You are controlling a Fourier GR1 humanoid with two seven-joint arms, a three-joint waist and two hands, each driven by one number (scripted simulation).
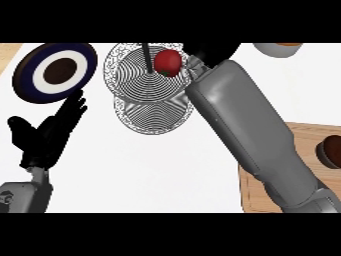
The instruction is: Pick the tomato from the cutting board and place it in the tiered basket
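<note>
The red tomato [168, 62] sits over the upper tier of the wire tiered basket [132, 75], right of its central post. My right hand [211, 51] is just to the tomato's right, touching or nearly touching it. The picture's top edge cuts off most of the hand, so I cannot see whether it holds the tomato. The basket's lower tier [152, 119] shows below, with nothing in it. The wooden cutting board [300, 137] lies at the right, partly under my right forearm. My left hand [49, 134] rests open at the left, fingers up.
A navy and white plate [55, 72] with a brown centre stands left of the basket. A brown round item [339, 152] sits on the cutting board's right part. A bowl [278, 49] shows at the top edge, right of centre.
</note>
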